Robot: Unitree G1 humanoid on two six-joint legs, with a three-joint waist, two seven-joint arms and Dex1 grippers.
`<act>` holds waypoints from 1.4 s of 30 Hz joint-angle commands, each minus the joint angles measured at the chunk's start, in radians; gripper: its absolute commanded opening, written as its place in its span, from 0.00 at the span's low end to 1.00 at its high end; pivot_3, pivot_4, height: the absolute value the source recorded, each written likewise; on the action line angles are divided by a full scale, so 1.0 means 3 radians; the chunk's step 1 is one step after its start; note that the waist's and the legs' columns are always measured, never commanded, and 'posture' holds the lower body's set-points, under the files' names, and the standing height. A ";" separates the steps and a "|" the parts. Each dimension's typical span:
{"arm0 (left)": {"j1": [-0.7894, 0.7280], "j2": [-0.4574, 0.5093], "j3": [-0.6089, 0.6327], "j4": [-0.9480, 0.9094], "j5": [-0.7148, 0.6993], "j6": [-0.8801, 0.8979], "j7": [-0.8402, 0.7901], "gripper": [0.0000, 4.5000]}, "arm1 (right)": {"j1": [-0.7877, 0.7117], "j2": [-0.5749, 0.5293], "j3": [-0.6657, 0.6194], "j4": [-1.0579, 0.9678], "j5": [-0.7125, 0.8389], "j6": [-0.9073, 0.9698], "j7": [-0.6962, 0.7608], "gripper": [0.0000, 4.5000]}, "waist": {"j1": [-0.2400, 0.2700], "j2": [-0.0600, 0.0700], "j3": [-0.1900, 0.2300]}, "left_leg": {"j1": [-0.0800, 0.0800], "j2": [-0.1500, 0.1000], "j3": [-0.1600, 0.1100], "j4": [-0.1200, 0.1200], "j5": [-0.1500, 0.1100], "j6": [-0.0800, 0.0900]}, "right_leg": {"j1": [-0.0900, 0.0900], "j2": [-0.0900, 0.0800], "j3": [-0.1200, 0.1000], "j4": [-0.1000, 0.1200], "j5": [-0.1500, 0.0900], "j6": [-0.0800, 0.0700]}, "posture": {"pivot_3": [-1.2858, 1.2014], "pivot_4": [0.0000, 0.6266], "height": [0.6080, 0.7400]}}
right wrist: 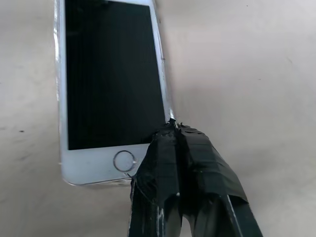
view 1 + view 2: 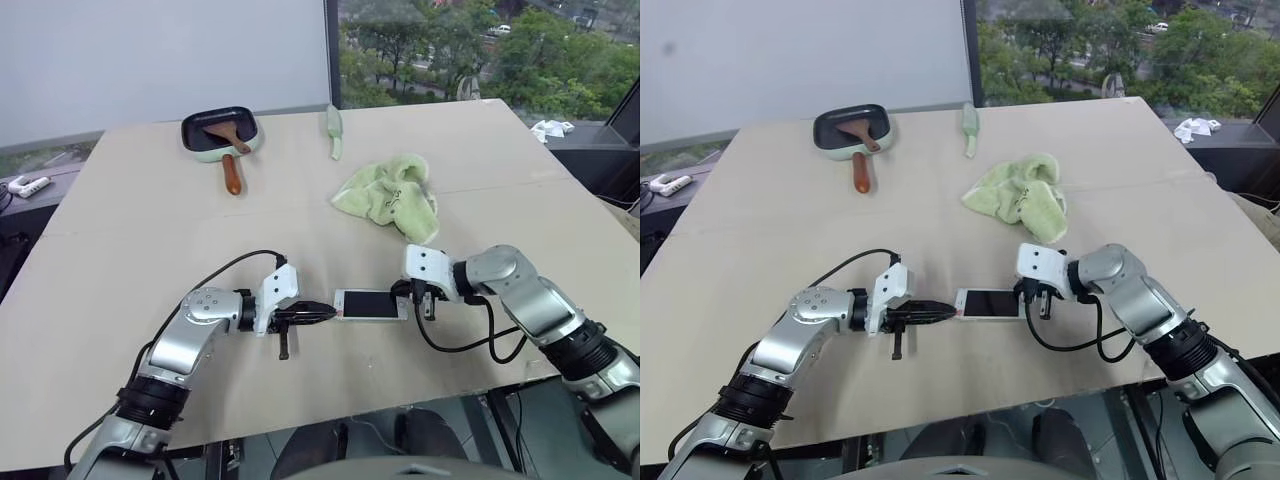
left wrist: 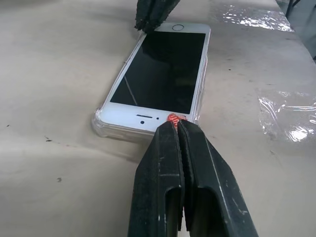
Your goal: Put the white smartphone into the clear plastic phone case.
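Already the white smartphone with black screen (image 3: 160, 74) is seated in the clear plastic phone case (image 3: 106, 126), pinned at both ends.
Each end is pressed by a gripper with fingers pressed together, left gripper (image 2: 322, 314) and right gripper (image 2: 418, 300), apparently to snap corners home on the beige desk (image 2: 150, 220); farther off lie a fluffy light-green cloth (image 2: 390, 195), a small pan (image 2: 218, 133) and a window.

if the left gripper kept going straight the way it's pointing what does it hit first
Most likely the white smartphone: the shut left gripper already sits at its near end, inside the clear plastic phone case.
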 commanded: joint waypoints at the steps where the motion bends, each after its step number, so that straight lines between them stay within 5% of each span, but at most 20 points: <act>1: -0.0001 0.0019 0.0009 0.0006 0.0053 0.0008 0.0021 0.01 | 0.0326 0.0005 0.0408 0.0435 -0.0146 0.0315 0.0074 0.00 | 0.0000 -0.0001 -0.0002 | 0.0000 0.0000 0.0000 0.0000 0.0000 0.0000 | 0.0000 0.0000 0.0000 0.0000 0.0000 0.0000 | 0.52 0.24 1.00; 8: -0.0021 0.0001 0.0006 0.0037 0.0059 -0.0011 0.0026 0.01 | 0.0600 0.0250 -0.0411 0.0074 0.0518 -0.0096 0.0058 0.00 | 0.0003 -0.0002 0.0008 | -0.0004 0.0001 -0.0007 -0.0013 0.0000 0.0000 | 0.0000 0.0001 -0.0001 -0.0016 0.0002 -0.0004 | 0.52 0.24 1.00; 12: -0.0051 -0.0035 -0.0021 0.0080 0.0070 -0.0034 0.0025 0.01 | 0.0841 0.0261 -0.0766 -0.0157 0.0869 -0.0246 0.0128 0.00 | -0.0001 0.0033 0.0047 | -0.0014 -0.0001 -0.0004 -0.0024 0.0009 -0.0015 | -0.0014 -0.0003 0.0004 -0.0021 0.0004 -0.0004 | 0.52 0.24 1.00; 29: -0.0130 -0.0057 -0.0057 0.0188 0.0089 -0.0092 -0.0038 0.01 | 0.1132 -0.0359 -0.0641 -0.0242 0.0789 -0.0355 0.0215 0.00 | 0.0014 0.0028 0.0063 | -0.0042 -0.0001 -0.0003 -0.0037 0.0011 -0.0017 | -0.0046 -0.0006 0.0002 -0.0024 0.0002 -0.0008 | 0.52 0.24 1.00; 42: -0.0145 -0.0045 -0.0061 0.0185 0.0092 -0.0079 -0.0047 0.01 | 0.1178 -0.0436 -0.0549 -0.0369 0.0961 -0.0279 0.0317 0.00 | 0.0022 0.0020 0.0067 | -0.0046 -0.0001 -0.0006 -0.0037 0.0011 -0.0017 | -0.0046 -0.0007 -0.0001 -0.0029 0.0002 -0.0008 | 0.52 0.24 1.00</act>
